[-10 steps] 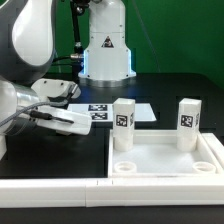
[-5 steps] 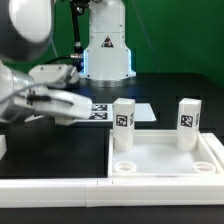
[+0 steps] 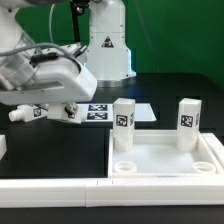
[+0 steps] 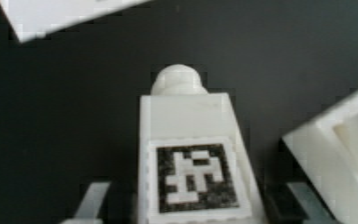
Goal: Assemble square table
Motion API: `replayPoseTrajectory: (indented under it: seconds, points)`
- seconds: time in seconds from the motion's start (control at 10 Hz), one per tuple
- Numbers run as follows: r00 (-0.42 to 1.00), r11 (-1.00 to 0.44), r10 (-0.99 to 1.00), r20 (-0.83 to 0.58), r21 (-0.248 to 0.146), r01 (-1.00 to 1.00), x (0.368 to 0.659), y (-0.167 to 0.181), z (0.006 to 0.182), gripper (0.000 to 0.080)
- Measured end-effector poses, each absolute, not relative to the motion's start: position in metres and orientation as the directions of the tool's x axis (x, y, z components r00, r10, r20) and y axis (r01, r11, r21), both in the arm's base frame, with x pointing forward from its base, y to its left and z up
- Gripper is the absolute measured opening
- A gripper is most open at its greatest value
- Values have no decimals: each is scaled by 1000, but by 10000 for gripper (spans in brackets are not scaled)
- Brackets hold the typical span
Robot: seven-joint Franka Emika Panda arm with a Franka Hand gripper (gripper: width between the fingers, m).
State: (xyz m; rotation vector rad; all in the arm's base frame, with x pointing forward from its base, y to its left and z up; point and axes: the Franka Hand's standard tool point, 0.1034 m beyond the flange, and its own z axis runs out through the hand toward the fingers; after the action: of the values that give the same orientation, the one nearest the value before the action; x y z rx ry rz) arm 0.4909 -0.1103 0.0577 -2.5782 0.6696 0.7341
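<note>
Hand: the hand (image 3: 52, 106) (image 4: 194, 205) is closed to a narrow gap on a leg. One flat grey finger (image 4: 96, 203) presses each long side.
Held leg: the held leg (image 3: 27, 113) (image 4: 185, 130) is a smooth white plastic bar of square section. It lies roughly level in the grip and seems clear of the counter (image 3: 60, 140).
Leg tip: a rounded peg (image 4: 181, 78) ends the bar, pointing away from the hand.
Leg tag: a black-and-white square tag (image 4: 194, 172) sits on the flat face between the fingers.
Square table slab: the square table slab (image 3: 165, 178) is a large white plastic tray shape with a raised rim. It lies flat on the counter, well apart from the hand and on the exterior view's right of it.
Sockets: two round open sockets (image 3: 125, 167) show in the slab's front corners.
Nearer upright leg: the nearer upright leg (image 3: 124, 124) stands in a back corner of the slab. It is blocky and white, and a tag faces the camera.
Farther upright leg: the farther upright leg (image 3: 189, 122) has the same shape and stands in the other back corner, farthest from the hand.
Marker board: the marker board (image 3: 108, 113) is thin, flat and white. It lies just beside the hand, between it and the nearer upright leg.
Counter: matte black, below the hand.
Border rail: the border rail (image 3: 50, 185) is a long white strip, low in front of the hand.
</note>
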Motion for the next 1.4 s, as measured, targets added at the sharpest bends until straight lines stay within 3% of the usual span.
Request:
replayPoseTrajectory:
  seconds: [0.2,0.5,0.7,0.9,1.0,1.1,1.3,1.4]
  points:
    - [833,-849,-350,-428,-231,-475,522,-112,69,285]
    - [921,-892,-350,-169,-239,-383,584,-60,112,285]
    - [920,-900,-392,-10,-203,-386,574,-54,109,285]
    - [901,-909,-406,151,-166,-381,589,-57,112,285]
    - [903,-937,-347,255,-127,-324,604,-36,124,285]
    - [898,-958,-287,334,-115,-264,618,-8,134,285]
    - [834,-957,-289,470,-162,-241,637,50,143,285]
    - [835,-961,-274,477,-162,-223,632,74,136,285]
